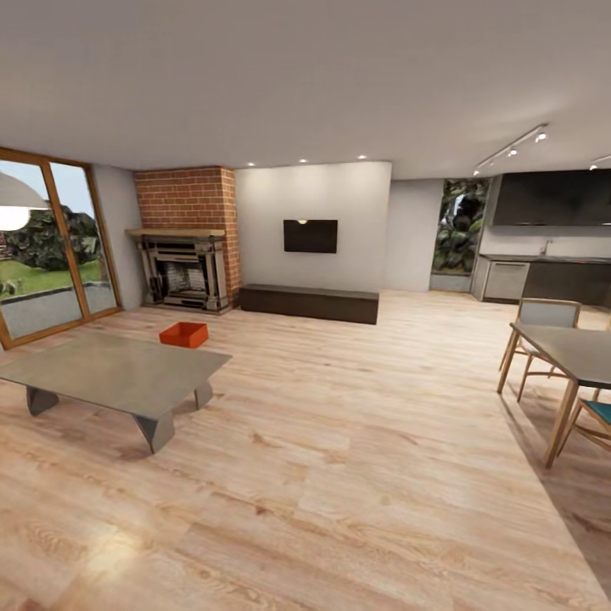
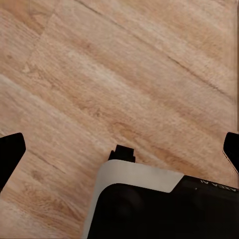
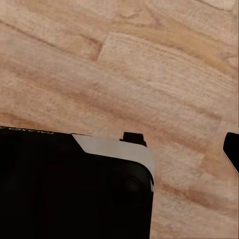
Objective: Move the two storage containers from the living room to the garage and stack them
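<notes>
I am in the living room, on its light wood-plank floor. One red-orange storage container sits on the floor at the far left, just beyond the grey coffee table and in front of the brick fireplace. It is several steps away from me. My left gripper hangs open over bare planks, with a dark fingertip at each side of the left wrist view. My right gripper is open too, with one fingertip visible over the planks. Neither holds anything. The garage is out of view.
A low grey coffee table stands at the left. A dark low bench runs under the wall TV. A dining table with chairs is at the right, glass doors at the left. My dark base shows below the grippers.
</notes>
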Available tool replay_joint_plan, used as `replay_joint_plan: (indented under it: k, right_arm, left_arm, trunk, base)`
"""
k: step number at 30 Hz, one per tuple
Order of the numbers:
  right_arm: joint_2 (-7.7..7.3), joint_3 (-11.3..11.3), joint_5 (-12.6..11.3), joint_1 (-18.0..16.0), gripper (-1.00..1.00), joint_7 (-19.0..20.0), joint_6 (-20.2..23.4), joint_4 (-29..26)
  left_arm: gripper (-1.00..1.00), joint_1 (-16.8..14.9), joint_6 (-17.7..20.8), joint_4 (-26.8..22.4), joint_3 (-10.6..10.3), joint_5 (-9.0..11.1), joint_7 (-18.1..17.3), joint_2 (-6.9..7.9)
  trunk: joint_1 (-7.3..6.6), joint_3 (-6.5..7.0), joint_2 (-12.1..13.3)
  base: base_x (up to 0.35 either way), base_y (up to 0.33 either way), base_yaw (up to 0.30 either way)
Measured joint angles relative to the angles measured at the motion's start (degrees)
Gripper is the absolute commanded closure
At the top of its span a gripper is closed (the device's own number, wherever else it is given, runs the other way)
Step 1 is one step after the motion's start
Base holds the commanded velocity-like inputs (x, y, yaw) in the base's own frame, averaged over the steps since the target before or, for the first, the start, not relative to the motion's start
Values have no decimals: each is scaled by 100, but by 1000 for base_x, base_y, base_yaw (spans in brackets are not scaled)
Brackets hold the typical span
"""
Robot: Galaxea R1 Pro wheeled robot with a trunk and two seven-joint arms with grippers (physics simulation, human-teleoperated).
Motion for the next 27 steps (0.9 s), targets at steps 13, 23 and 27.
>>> replay_joint_plan:
  k: [13, 23, 27]
  right_arm:
    - [-4, 0, 1, 0, -100, 0, 3, 0]
    - [-6, 0, 1, 0, -100, 4, 3, 0]
    - [-6, 0, 0, 0, -100, 5, 3, 0]
  left_arm:
    - [-100, 0, 0, 2, 0, 3, -1, 0]
    - [-100, 0, 0, 2, 0, 1, 3, 0]
    - [-100, 0, 0, 1, 0, 2, 3, 0]
  trunk:
    - [0, 0, 0]
    - [0, 0, 0]
    - [0, 0, 0]
  base:
    - [322, 0, 0]
    - [322, 0, 0]
    - [321, 0, 0]
